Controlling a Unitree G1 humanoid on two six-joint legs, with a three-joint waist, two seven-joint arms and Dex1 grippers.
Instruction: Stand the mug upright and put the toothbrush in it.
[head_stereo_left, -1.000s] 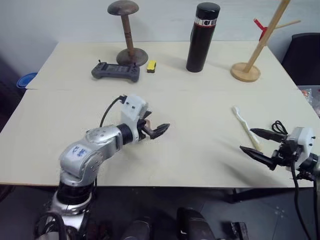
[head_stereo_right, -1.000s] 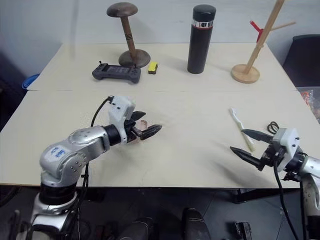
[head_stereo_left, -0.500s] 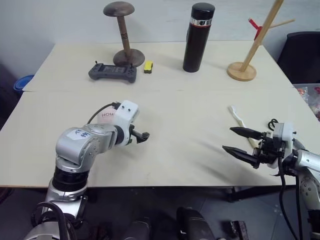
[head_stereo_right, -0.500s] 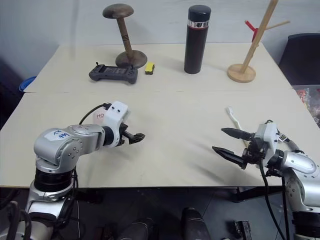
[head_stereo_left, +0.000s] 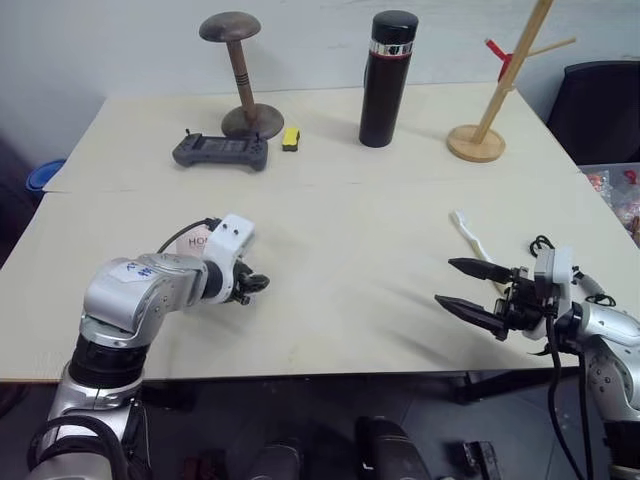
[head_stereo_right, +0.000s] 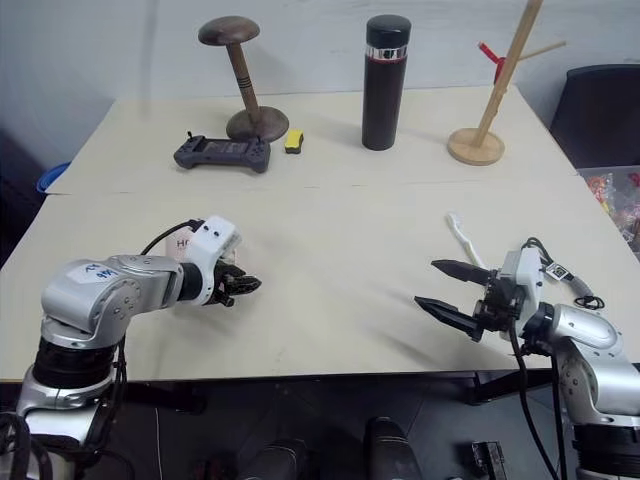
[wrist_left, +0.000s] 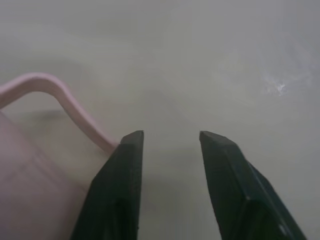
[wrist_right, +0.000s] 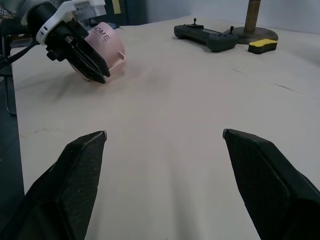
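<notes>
Left arm working at the tipped mug, toothbrush waiting.

Head views: the pink mug (head_stereo_left: 203, 243) lay at left of centre, mostly hidden by the left gripper (head_stereo_left: 252, 285); the white toothbrush (head_stereo_left: 470, 236) lay at right, just above the right gripper (head_stereo_left: 472, 288), whose fingers stood wide apart, empty.
Left wrist view: narrowed fingers with a gap between them, the mug's handle (wrist_left: 65, 100) touching one; whether it gripped, I cannot tell.
Right wrist view: the "HOME" lettering sat at upper left.
Best to hook the handle firmly before righting the mug.
</notes>
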